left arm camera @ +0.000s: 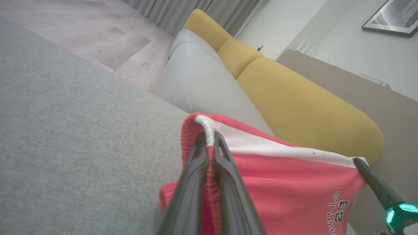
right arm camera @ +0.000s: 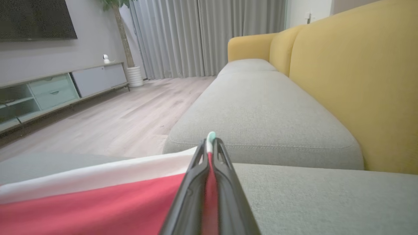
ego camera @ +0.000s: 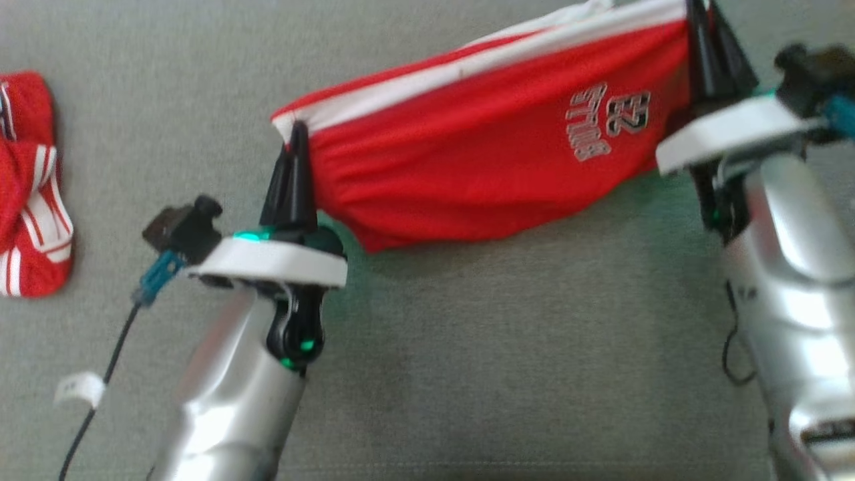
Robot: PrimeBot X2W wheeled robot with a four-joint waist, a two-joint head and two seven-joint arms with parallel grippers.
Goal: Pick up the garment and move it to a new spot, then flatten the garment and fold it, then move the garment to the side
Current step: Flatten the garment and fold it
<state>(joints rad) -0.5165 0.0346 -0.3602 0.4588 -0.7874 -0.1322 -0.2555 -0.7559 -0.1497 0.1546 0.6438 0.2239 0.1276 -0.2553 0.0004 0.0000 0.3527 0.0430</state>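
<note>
The garment (ego camera: 481, 153) is a pair of red shorts with a white band and a grey number print, stretched in the air between both grippers above the grey sofa cushion (ego camera: 467, 347). My left gripper (ego camera: 296, 130) is shut on its left corner, seen up close as the garment (left arm camera: 281, 176) pinched at the white edge by my left gripper (left arm camera: 209, 135). My right gripper (ego camera: 701, 10) is shut on the right corner at the top of the head view. In the right wrist view my right gripper (right arm camera: 210, 140) pinches the garment (right arm camera: 98, 199) at its white band.
Another red and white piece of clothing (ego camera: 30, 187) lies crumpled at the cushion's left edge. A yellow sofa backrest (right arm camera: 356, 75) runs behind the seat cushions. Wooden floor (right arm camera: 107, 117), a TV cabinet (right arm camera: 49, 91) and curtains (right arm camera: 209, 32) lie beyond.
</note>
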